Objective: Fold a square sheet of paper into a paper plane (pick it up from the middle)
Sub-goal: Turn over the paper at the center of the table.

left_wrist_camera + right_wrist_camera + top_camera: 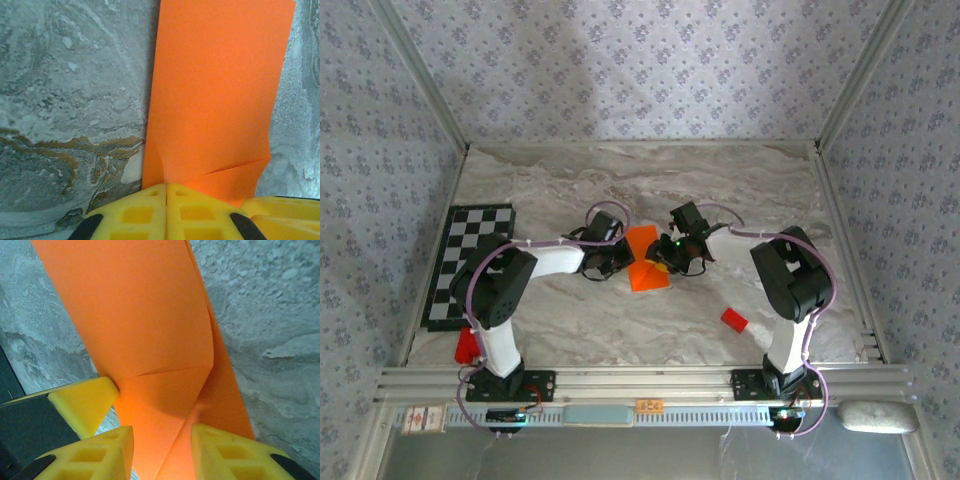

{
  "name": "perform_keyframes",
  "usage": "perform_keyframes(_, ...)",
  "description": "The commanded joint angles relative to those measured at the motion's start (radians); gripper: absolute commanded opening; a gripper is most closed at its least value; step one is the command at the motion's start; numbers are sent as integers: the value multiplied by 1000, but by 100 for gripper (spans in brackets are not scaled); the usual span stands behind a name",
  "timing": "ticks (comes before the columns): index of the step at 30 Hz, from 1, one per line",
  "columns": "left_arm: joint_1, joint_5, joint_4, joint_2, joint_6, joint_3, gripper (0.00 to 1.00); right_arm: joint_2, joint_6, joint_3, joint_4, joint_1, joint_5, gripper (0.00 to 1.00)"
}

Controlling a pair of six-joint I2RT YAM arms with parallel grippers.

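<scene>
The shut left fingers [145,202] are pinning the square sheet of paper [220,90] mid-fold while the half-open right fingers [220,445] are straddling its raised flap, which probably needs creasing flat next.

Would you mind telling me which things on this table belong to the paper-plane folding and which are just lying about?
Belongs to the job:
- orange sheet of paper, partly folded, lying between the two arms

Just lying about:
- checkerboard mat, at the left side of the table
- small red block, near the right arm
- red object, beside the left arm's base
</scene>
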Motion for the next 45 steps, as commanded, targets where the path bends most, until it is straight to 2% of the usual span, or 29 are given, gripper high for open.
perform_keyframes(1, 8, -20, -45, 14, -15, -26, 7, 20, 31, 22, 21, 5, -46, 36)
perform_keyframes(4, 11, -16, -43, 13, -17, -26, 7, 27, 43, 17, 54, 5, -72, 36)
perform_keyframes(8, 13, -15, -42, 10, -25, -29, 7, 21, 57, 1, 115, 5, -102, 30)
perform_keyframes(17, 26, 42, -54, -17, -2, 11, 7, 10, 20, -39, 143, 8, -93, 20)
perform_keyframes(25, 60, 78, -91, -109, 27, 27, 15, -8, -5, -53, 173, 4, -66, 4)
perform_keyframes(27, 83, 86, -82, -168, 35, 1, 21, -39, -27, -53, 176, 1, -53, 2)
perform_keyframes(33, 116, 107, 127, -371, 0, -169, 58, -132, -29, -66, 291, -36, -122, 1)
perform_keyframes(37, 116, 143, 268, -440, -80, -242, 76, -185, 13, -63, 387, -60, -199, 1)
perform_keyframes(43, 111, 193, 464, -447, -218, -300, 91, -219, 127, -58, 553, -72, -285, 1)
perform_keyframes(45, 107, 209, 498, -439, -234, -297, 92, -216, 163, -56, 603, -70, -304, 1)
